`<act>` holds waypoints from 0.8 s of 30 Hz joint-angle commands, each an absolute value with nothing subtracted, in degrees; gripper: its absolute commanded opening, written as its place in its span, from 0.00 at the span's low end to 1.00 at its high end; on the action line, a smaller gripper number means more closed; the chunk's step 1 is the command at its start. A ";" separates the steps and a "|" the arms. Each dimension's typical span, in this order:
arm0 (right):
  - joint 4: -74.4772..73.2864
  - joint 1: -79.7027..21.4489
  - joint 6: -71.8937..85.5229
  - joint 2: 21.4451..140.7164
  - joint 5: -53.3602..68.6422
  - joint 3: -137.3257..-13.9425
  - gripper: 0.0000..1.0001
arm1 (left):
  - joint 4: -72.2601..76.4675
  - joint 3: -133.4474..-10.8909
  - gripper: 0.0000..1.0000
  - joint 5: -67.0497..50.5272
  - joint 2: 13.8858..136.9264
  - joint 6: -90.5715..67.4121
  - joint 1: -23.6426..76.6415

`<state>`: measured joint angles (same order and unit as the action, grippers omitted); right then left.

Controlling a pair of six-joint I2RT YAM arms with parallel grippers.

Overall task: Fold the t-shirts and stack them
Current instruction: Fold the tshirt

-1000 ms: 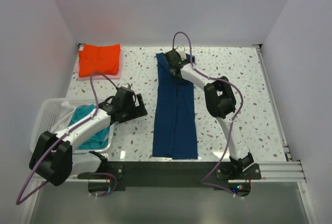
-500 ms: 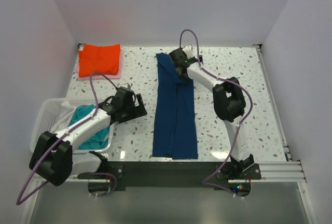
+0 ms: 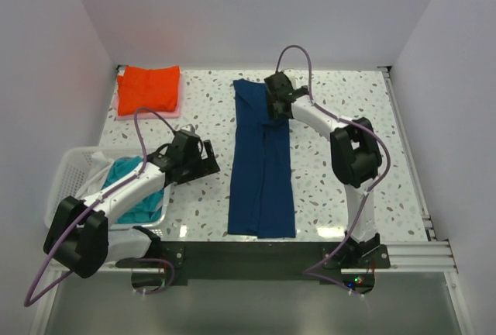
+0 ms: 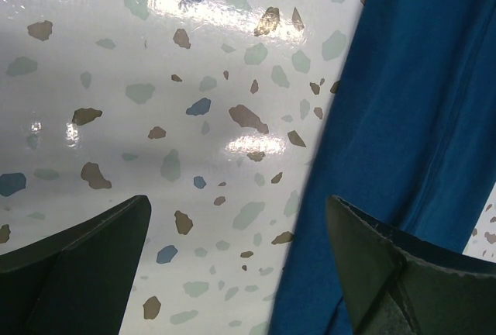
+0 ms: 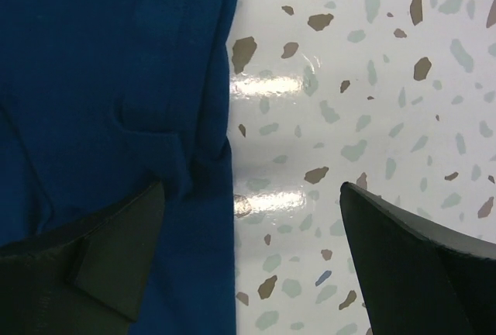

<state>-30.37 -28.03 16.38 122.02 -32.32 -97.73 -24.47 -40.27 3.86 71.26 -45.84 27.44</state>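
The navy t-shirt (image 3: pixel 262 164) lies folded into a long narrow strip down the middle of the table. My left gripper (image 3: pixel 208 160) is open and empty, low at the strip's left edge; the left wrist view shows its gap (image 4: pixel 240 273) over bare table beside the navy cloth (image 4: pixel 403 118). My right gripper (image 3: pixel 277 106) is open and empty over the strip's right edge near its far end; in the right wrist view its gap (image 5: pixel 252 273) straddles that cloth edge (image 5: pixel 108 79). A folded orange-red tee (image 3: pixel 149 88) lies on a pink one (image 3: pixel 174 108) at the back left. A teal tee (image 3: pixel 132 188) lies in the basket.
The white slatted basket (image 3: pixel 70 166) stands at the near left beside the left arm. The speckled tabletop (image 3: pixel 349 141) shows bare right of the strip. White walls close in the back and sides.
My right gripper has moved a little right and nearer, from the strip's far end to its right edge. The far end now lies flat. The left arm has not moved.
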 commanded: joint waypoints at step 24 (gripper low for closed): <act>-24.53 -21.97 14.41 125.42 -14.07 -101.16 0.99 | -23.73 -42.54 1.00 4.48 71.80 -45.35 26.98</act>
